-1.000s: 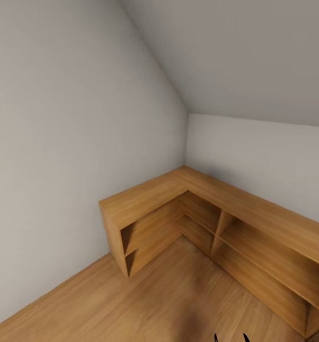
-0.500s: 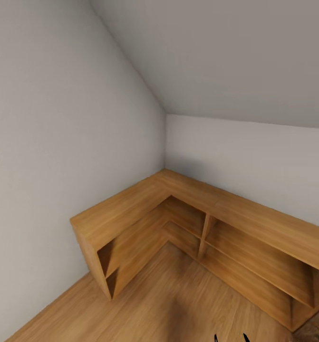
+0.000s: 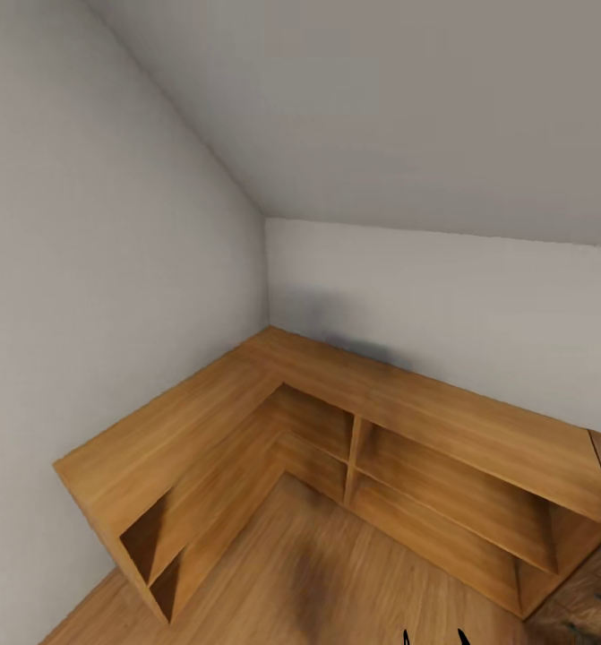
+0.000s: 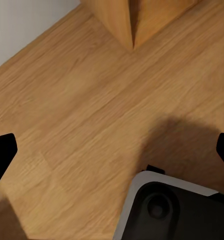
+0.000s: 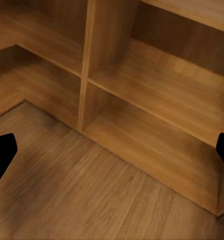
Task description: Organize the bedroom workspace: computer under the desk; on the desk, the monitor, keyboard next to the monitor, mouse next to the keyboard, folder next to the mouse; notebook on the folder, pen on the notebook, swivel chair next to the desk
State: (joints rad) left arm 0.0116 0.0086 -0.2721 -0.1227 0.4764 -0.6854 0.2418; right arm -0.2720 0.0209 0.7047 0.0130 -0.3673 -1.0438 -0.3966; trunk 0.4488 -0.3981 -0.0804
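I am in the bedroom, facing a corner under the sloped grey ceiling [image 3: 381, 107]. My left gripper [image 4: 112, 150] hangs open over the light wood floor [image 4: 81, 110], with its black fingertips [image 4: 1, 152] far apart and nothing between them. My right gripper [image 5: 112, 152] is open too, with nothing held, and it points at the lower compartments of the oak shelves [image 5: 157, 95]. In the head view, two small black fingertips [image 3: 407, 638] poke in at the bottom edge.
An L-shaped low oak shelf unit [image 3: 354, 394] fills the corner along both grey walls [image 3: 85, 269]. Its near end [image 3: 148, 555] juts out at the left. My grey-black base [image 4: 177, 210] sits under the left gripper. A brown textured cabinet stands next to the shelves at the right.
The whole head view has swung to the right, so the shelves now sit further left and lower in the picture. This is camera motion. The black tips at the bottom edge hold their place.
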